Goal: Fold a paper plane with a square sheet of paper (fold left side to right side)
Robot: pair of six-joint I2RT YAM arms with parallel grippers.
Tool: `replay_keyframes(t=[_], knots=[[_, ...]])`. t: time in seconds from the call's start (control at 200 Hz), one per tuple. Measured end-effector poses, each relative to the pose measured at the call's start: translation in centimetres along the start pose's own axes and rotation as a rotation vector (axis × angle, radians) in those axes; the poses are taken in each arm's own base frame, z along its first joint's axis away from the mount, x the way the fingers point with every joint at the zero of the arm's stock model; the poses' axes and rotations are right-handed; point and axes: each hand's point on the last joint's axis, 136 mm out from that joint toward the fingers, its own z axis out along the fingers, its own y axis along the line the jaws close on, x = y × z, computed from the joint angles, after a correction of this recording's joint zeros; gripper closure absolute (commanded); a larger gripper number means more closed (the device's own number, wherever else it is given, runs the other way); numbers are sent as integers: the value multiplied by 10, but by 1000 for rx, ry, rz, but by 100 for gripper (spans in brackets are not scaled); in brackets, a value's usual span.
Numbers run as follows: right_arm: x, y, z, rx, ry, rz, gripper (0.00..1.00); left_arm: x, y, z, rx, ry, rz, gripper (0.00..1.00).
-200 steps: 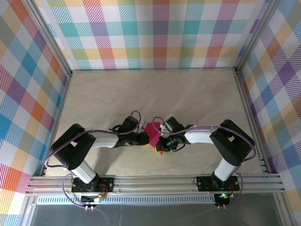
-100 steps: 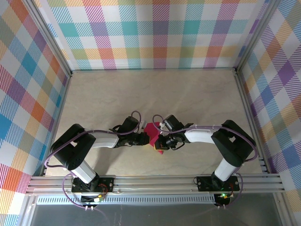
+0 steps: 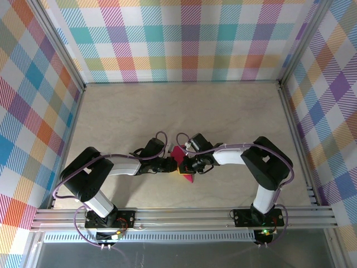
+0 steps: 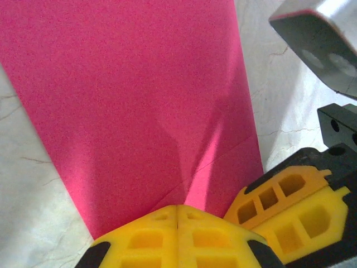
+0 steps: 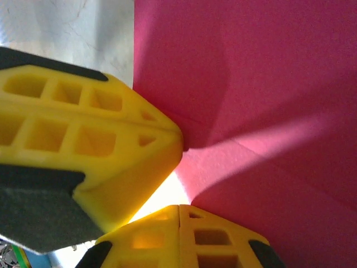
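At the near middle of the pale wooden desk (image 3: 167,111), a thin magenta-pink sheet of paper (image 4: 139,100) lies flat, folded narrow and creased. The left tool (image 4: 177,215) has its yellow fingers pressed fully together, with the tips at the paper's near edge. The right tool (image 5: 178,215) is likewise closed tight just beside the left one, its tips touching the paper. Whether either tool pinches the sheet cannot be told.

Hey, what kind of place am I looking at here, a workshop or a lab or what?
Most likely a robot test cell in a lab: a wooden table boxed in by plaid-patterned walls on an aluminium frame, with two robot arms bolted at its near edge, meeting over pink paper.
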Motion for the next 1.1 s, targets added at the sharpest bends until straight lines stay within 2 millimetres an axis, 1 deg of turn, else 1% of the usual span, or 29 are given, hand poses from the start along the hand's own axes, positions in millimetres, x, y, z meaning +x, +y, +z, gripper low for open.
replay_keyframes(t=[0.235, 0.445, 0.53, 0.725, 0.895, 0.98, 1.1], knots=[[-1, -1, 3, 1, 7, 4, 100, -1, 1, 0, -5, -4, 1, 100], [3, -4, 1, 16, 20, 13, 100, -1, 1, 0, -6, -5, 1, 100], [11, -7, -2, 30, 36, 27, 100, -1, 1, 0, -9, -7, 1, 100], [40, -20, -15, 63, 73, 57, 100, -1, 1, -1, -12, -7, 3, 100], [55, -27, -23, 82, 85, 60, 100, 0, 1, -1, -18, -2, -1, 100], [61, -30, -27, 95, 91, 67, 100, 0, 0, -1, -17, -3, -5, 96], [63, -33, -34, 111, 95, 76, 100, -2, -1, -2, -18, -14, -21, 85]])
